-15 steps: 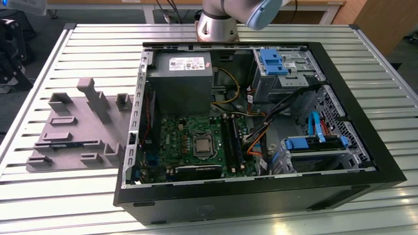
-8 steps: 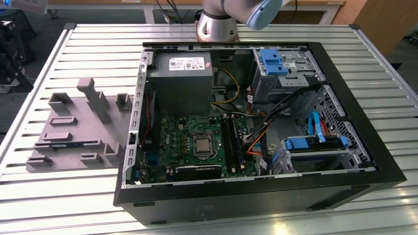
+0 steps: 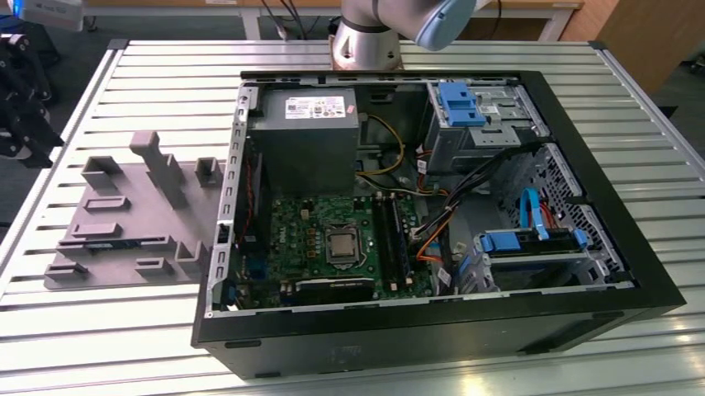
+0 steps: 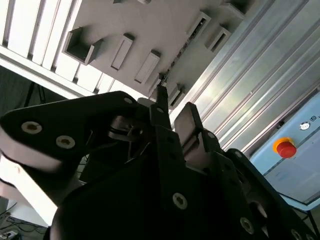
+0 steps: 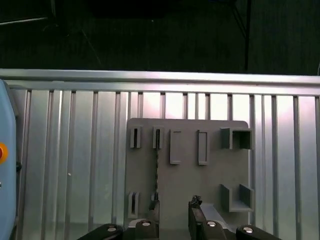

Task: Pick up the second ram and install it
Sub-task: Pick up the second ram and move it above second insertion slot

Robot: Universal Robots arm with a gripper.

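second ram [image 5: 156, 170]: on edge in grey holder [image 5: 210, 175]; not lifted
gripper [image 5: 174, 206]: fingers apart, empty; above holder
remaining: pick-up; install in computer case [image 3: 441, 330]

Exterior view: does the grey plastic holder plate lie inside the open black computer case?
No, the grey plate lies on the slatted metal table beside the black case.
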